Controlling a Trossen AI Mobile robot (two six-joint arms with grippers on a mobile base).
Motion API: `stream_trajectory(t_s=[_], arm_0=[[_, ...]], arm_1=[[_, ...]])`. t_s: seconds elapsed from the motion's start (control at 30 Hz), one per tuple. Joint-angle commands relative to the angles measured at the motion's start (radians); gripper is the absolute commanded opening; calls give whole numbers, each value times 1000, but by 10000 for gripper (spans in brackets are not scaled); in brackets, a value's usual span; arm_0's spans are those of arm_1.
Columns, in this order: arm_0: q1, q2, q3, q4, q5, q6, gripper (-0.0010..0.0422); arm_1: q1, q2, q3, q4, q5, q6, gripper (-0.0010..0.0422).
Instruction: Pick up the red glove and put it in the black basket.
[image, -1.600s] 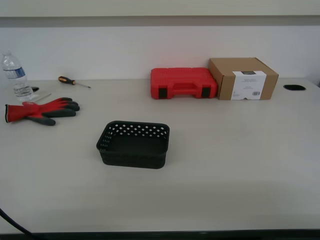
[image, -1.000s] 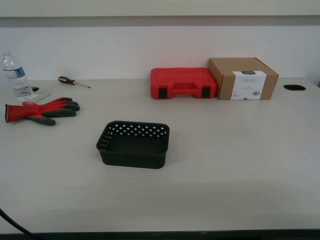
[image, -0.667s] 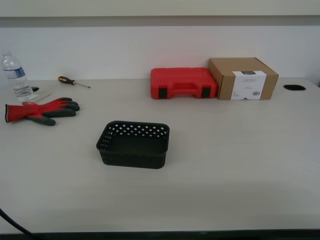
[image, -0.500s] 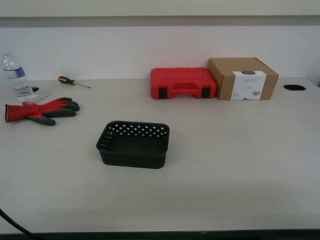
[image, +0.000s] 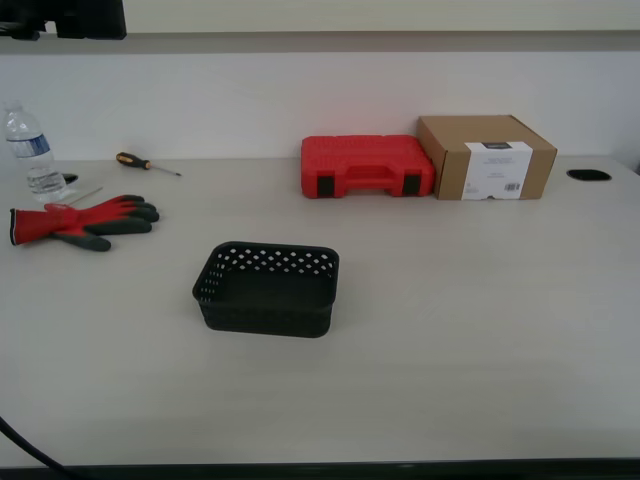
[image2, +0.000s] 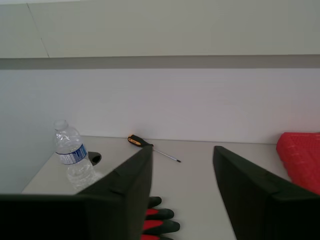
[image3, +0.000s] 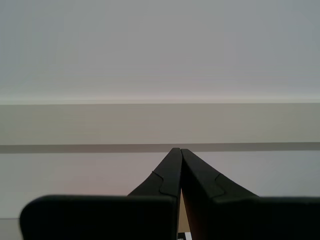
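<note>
The red glove (image: 80, 222) lies flat on the table at the exterior view's left, with its dark fingers toward the basket side. Its dark and red fingertips also show in the first wrist view (image2: 159, 220), low between the jaws. The black basket (image: 265, 318) stands empty near the table's middle. My first gripper (image2: 182, 148) is open and empty, high above the glove. My second gripper (image3: 177, 149) is shut and empty, and it faces the wall. A dark part of an arm (image: 62, 16) shows at the exterior view's upper left corner.
A water bottle (image: 30, 152) and a screwdriver (image: 146, 163) lie behind the glove. They also show in the first wrist view, the bottle (image2: 72, 155) and the screwdriver (image2: 150, 147). A red tool case (image: 366, 166) and a cardboard box (image: 485, 156) stand at the back.
A dark part of an arm has come into the exterior view's upper left corner. The glove, the basket and the other things have not moved.
</note>
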Motion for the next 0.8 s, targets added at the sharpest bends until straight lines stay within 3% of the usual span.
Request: stream_trajectory(t_s=[0.03, 0.2, 0.5, 0.57, 0.67, 0.8], arm_0=[[0, 0, 2, 2, 0, 3, 0], [1, 0, 2, 2, 0, 3, 0], [0, 0, 2, 2, 0, 3, 0], [1, 0, 2, 2, 0, 3, 0], [0, 0, 2, 2, 0, 3, 0], [1, 0, 2, 2, 0, 3, 0]], arm_1=[[3, 43, 21, 3, -42, -2, 266], [19, 156, 115, -117, -162, 38, 415], [134, 360, 299, -264, -230, 144, 135], [167, 376, 320, -261, -226, 155, 98], [226, 404, 342, -256, -196, 159, 92], [319, 494, 380, -250, -117, 151, 169]])
